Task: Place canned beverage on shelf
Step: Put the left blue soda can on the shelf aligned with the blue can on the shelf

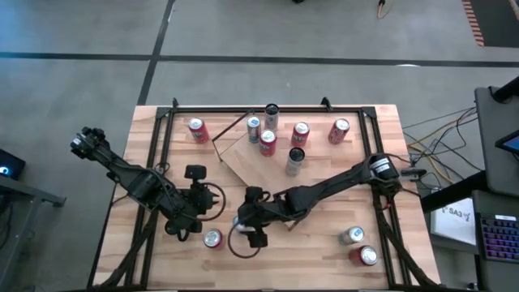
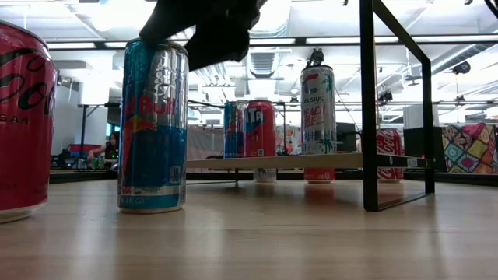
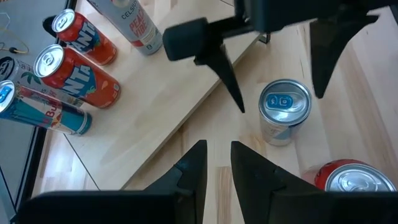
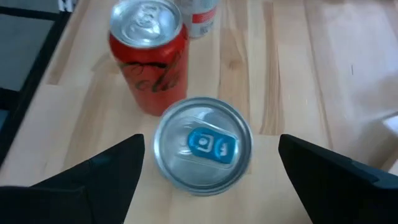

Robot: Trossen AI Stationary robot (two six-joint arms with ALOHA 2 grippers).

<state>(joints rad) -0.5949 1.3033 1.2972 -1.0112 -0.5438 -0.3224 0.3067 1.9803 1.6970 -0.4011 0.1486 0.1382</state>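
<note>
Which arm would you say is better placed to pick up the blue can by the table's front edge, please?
The right. Its gripper is open, with a finger on each side of the blue can, directly above it. The left gripper is nearly shut and sits beside the can, not over it.

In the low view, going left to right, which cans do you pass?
Red cola can at the edge → tall blue Red Bull can → blue can → red can → tall white can → red can behind the frame.

Right end effector (image 4: 208, 180) spread wide; left end effector (image 3: 214, 165) nearly closed.
</note>
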